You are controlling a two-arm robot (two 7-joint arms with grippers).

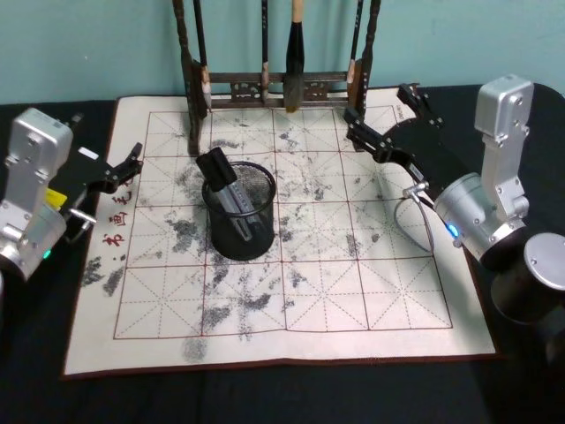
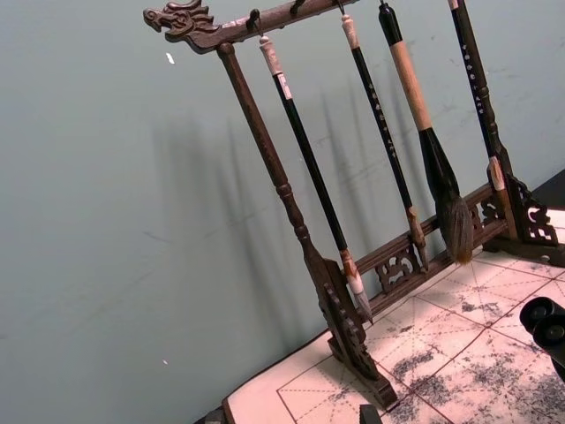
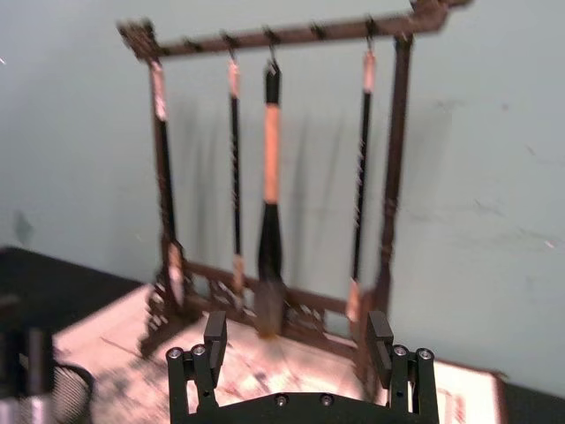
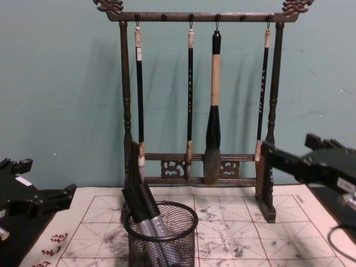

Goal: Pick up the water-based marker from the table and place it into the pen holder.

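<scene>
The water-based marker (image 1: 216,170), grey with a black cap, stands tilted inside the black mesh pen holder (image 1: 252,237) on the mat's left-centre. In the chest view two black-capped grey barrels (image 4: 143,204) lean in the pen holder (image 4: 181,245). My right gripper (image 1: 381,113) is open and empty over the mat's back right, beside the rack's right post; its fingers (image 3: 214,336) stand wide apart in the right wrist view. At the mat's left edge my left gripper (image 1: 129,168) rests open and empty, well left of the holder.
A tall dark wooden brush rack (image 1: 265,87) with several hanging brushes stands along the mat's back edge, close to the right gripper. The white ink-stained mat (image 1: 291,309) covers the dark table (image 1: 265,397). A teal wall rises behind the rack.
</scene>
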